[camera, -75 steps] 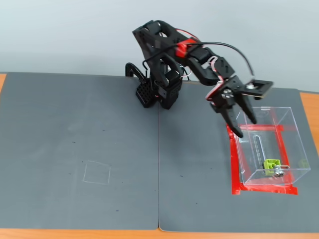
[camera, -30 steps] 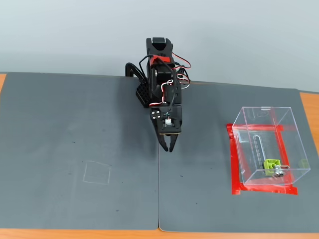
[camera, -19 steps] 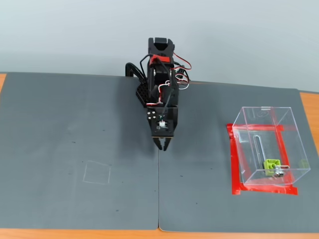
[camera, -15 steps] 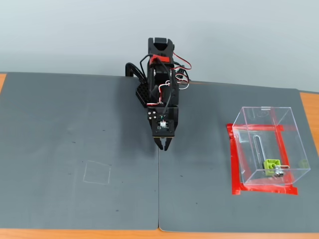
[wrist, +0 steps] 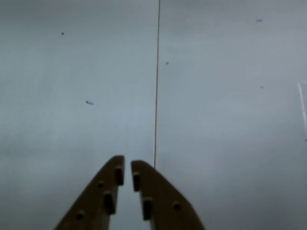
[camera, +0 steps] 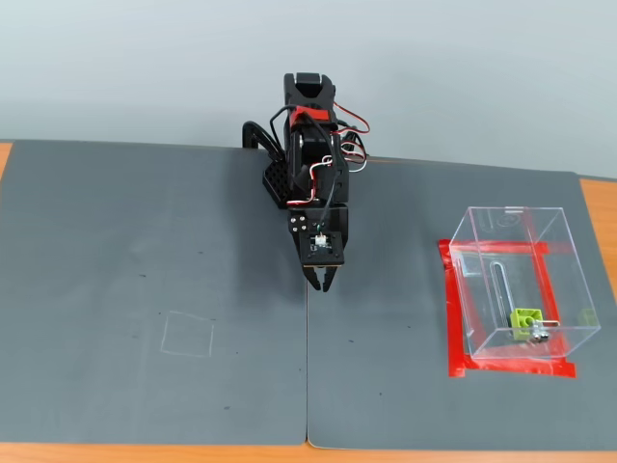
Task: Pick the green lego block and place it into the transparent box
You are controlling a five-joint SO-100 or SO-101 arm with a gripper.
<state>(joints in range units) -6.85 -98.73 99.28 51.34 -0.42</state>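
Observation:
In the fixed view the green lego block point(camera: 525, 319) lies inside the transparent box point(camera: 482, 231), near its front wall beside the small metal fitting point(camera: 540, 335). The box stands on a red tape square at the right of the mat. My gripper point(camera: 321, 282) hangs over the mat's middle seam, well left of the box, shut and empty. In the wrist view the gripper point(wrist: 127, 165) shows two tan fingers nearly touching, with only bare grey mat and the seam beyond them. The block does not show there; only a faint edge of the drawn square does.
Two dark grey mats point(camera: 145, 289) meet at a seam point(wrist: 157, 96) and lie on an orange table point(camera: 600, 207). A faint square outline point(camera: 187, 335) is drawn on the left mat. Red tape point(camera: 511, 367) frames the box. The arm's base point(camera: 304, 125) stands at the mat's far edge.

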